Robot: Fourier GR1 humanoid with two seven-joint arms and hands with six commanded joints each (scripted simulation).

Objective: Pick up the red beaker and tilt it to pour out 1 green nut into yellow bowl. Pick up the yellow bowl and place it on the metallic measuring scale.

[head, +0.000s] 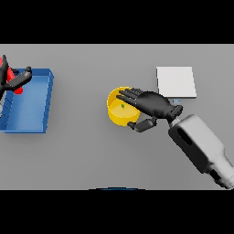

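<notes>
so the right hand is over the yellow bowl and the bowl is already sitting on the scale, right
Not quite. The right hand is over the yellow bowl, but the bowl sits on the grey table, left of the metallic scale, not on it. The head view shows this.

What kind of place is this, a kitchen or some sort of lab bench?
Probably a lab-style weighing bench: a plain grey table holds a metallic measuring scale, a yellow bowl containing a green nut, and a blue bin. No kitchen fixtures show.
</notes>
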